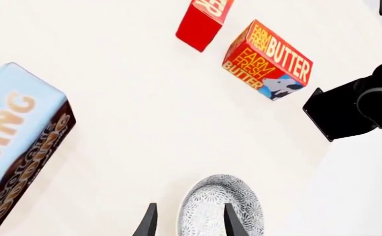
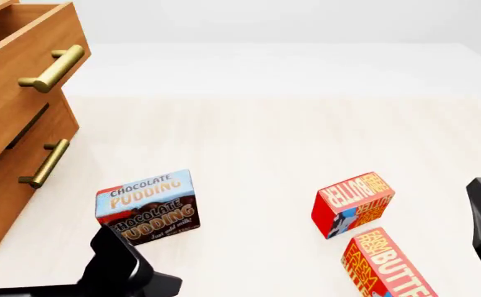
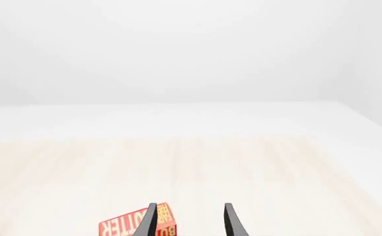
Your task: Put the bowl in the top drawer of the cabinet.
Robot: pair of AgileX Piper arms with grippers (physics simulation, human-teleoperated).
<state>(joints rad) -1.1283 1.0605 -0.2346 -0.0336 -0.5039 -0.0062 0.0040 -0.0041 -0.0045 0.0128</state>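
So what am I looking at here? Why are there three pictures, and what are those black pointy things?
It is a pretend robot in a computer game world, with two arms at a table. One picture looks over the table from above. The other two come from small cameras on each arm. The black pointy things are each arm's tool, for grabbing. The left tool is open, one finger either side of a patterned bowl's rim, not squeezing yet. The right tool is open and holds nothing. On the table lie a chocolate pudding box and two butter boxes. The wooden cabinet has its top drawer pulled out.
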